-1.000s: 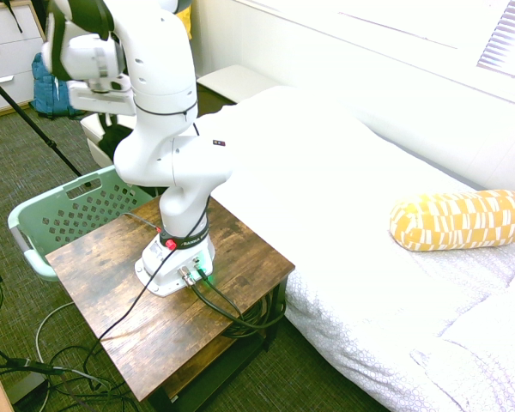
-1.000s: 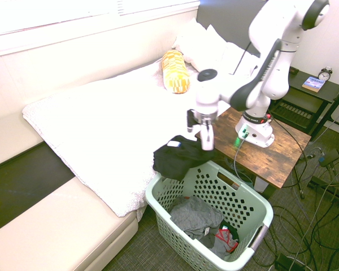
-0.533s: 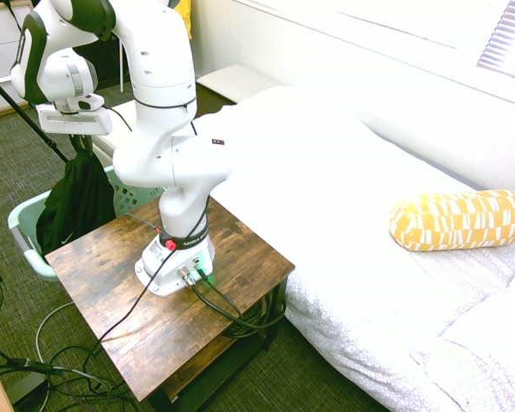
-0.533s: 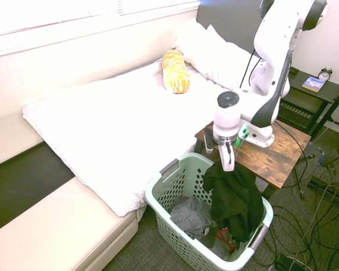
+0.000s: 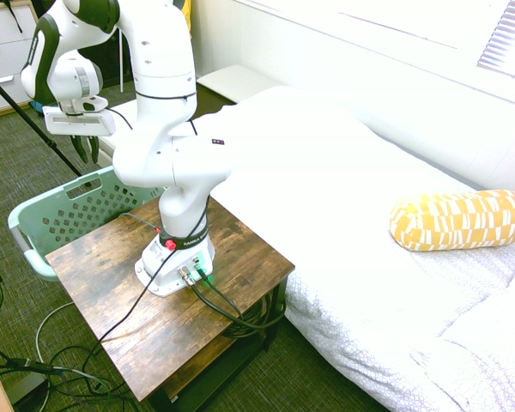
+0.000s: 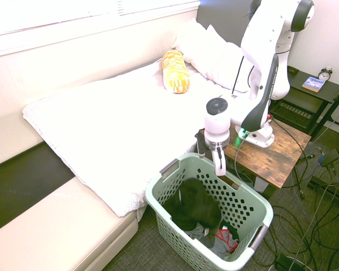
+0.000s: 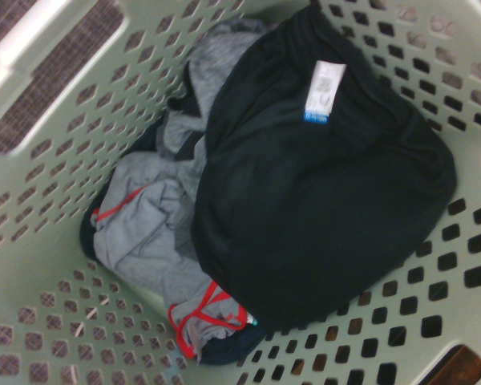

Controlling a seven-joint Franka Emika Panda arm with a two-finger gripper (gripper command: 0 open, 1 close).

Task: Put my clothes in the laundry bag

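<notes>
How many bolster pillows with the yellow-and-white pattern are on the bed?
1. The bolster lies on the bed, on the side by the window wall, near the white pillows. None seem hidden.

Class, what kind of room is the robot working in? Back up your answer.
Most likely a bedroom: there is a bed with pillows, and an alarm clock on the black side table.
</notes>
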